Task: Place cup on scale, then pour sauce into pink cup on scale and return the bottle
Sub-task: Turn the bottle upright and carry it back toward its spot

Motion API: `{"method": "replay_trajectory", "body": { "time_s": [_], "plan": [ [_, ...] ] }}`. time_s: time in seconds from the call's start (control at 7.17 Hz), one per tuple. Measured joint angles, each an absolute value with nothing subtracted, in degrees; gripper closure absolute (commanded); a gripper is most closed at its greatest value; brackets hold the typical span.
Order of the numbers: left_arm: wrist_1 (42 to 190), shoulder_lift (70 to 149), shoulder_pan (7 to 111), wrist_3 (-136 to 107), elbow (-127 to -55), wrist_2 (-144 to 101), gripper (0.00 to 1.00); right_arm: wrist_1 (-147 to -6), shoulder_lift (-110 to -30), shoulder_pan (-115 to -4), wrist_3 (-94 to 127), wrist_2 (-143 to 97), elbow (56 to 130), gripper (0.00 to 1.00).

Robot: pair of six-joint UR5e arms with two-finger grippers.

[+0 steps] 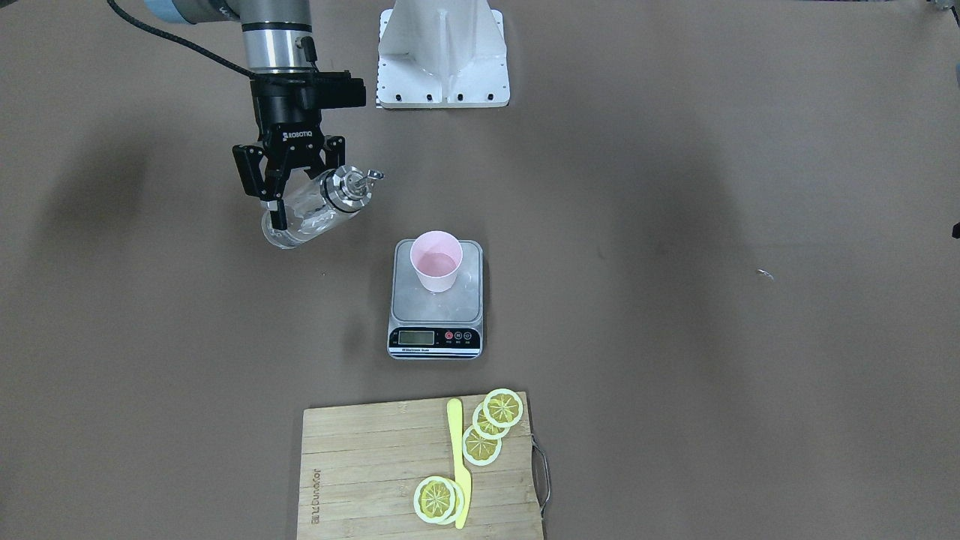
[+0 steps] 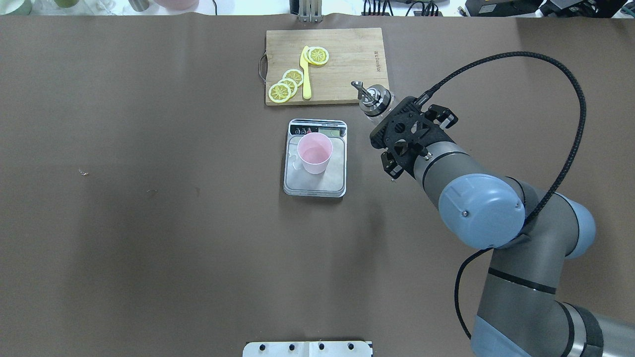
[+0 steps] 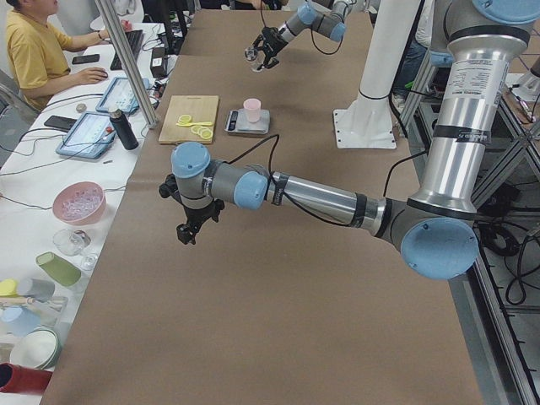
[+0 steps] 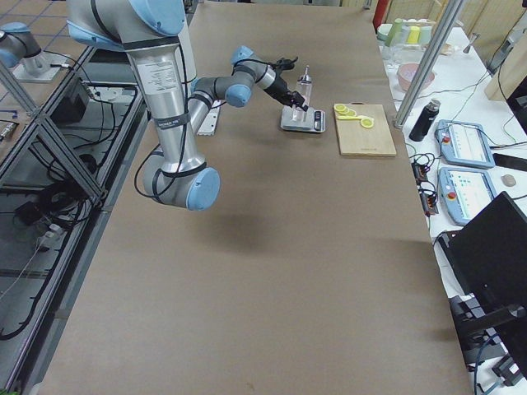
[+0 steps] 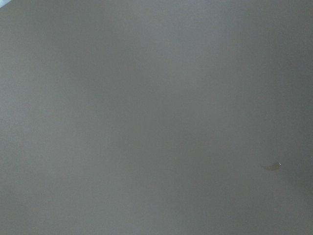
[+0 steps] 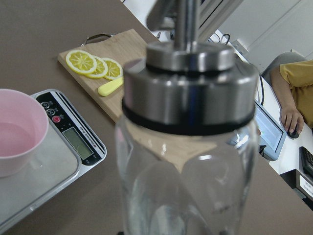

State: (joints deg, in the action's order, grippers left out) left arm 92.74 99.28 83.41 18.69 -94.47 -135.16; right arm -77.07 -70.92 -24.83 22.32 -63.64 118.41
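Clear rounded glass bottle with a silver pourer cap (image 1: 309, 214) hangs tilted, pinched across its body by the right gripper (image 1: 304, 201). Its spout aims toward the robot's left, where the pale pink plastic cup (image 1: 436, 259) stands on the steel-grey scale (image 1: 420, 304). Whether the left gripper (image 3: 187, 232) is spread cannot be told.

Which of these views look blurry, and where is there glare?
Left wrist view: only soft, featureless table. Right wrist view: the bottle looms close, its spout blurred, highlights on the cap. Front-facing view: reflections on the scale platform.

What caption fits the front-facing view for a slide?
Right tool holds the bottle aloft beside the scale that carries the pink cup.
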Motion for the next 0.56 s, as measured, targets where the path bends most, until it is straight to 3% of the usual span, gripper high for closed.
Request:
{"method": "replay_trajectory", "body": {
  "time_s": [0.56],
  "plan": [
    [92.9, 99.6, 83.5, 18.5, -95.8, -134.8, 0.03, -61.8, -76.3, -25.2, 34.9, -65.5, 117.2, 0.79]
  ]
}}
